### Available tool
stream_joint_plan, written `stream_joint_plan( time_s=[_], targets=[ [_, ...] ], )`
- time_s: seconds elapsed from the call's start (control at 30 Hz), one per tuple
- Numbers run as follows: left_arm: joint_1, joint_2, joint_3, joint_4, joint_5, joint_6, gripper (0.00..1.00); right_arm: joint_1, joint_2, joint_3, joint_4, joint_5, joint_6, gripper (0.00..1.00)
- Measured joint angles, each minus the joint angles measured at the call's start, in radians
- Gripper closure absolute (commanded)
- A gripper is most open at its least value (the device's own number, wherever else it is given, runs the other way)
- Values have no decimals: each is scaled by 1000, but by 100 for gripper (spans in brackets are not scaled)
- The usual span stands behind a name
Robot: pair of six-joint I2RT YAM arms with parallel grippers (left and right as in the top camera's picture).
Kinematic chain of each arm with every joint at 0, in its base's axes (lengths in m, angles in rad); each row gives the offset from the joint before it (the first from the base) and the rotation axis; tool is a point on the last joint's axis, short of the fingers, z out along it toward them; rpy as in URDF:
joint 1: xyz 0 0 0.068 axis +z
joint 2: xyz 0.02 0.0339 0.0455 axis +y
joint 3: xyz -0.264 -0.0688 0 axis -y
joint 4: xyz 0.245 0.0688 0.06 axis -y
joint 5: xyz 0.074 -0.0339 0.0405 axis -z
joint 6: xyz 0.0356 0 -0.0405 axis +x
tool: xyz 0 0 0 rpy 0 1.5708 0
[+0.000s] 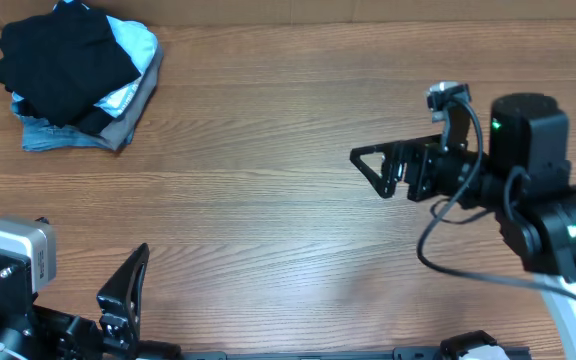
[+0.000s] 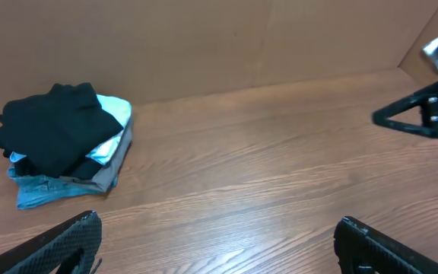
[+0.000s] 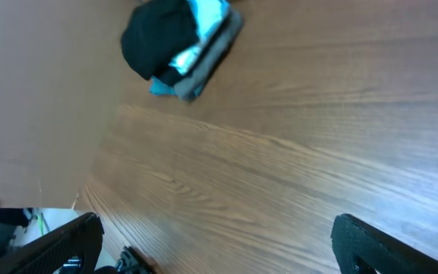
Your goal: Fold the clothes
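The black shirt lies folded on top of a stack of clothes at the table's far left corner. It also shows in the left wrist view and the right wrist view. No logo or neck tag shows. My left gripper is open and empty near the front left edge, far from the stack; its view shows the jaws wide apart over bare wood. My right gripper is open and empty over the right middle of the table; its jaws hold nothing.
Under the black shirt lie a light-blue folded garment, a grey item and a denim-blue item. A brown cardboard wall backs the wooden table. The right arm shows in the left wrist view.
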Motion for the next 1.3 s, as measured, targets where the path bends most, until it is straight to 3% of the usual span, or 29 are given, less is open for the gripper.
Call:
stream_joint_plan(
  time_s=[0.33, 0.83, 0.93, 1.13, 1.3],
  targets=[
    [0, 0, 0, 0, 0, 0, 0, -55, -17, 0, -31, 16, -75, 0],
    [0, 0, 0, -3, 0, 0, 0, -59, -613, -20, -75, 285, -332, 0],
    [0, 0, 0, -3, 0, 0, 0, -59, -670, -114, -32, 366, -349, 0],
    [0, 0, -2, -4, 0, 0, 0, -59, -827, -506, 261, 482, -363, 0],
    [0, -1, -2, -3, 0, 0, 0, -59, -902, -751, 299, 492, -367, 0]
  ],
)
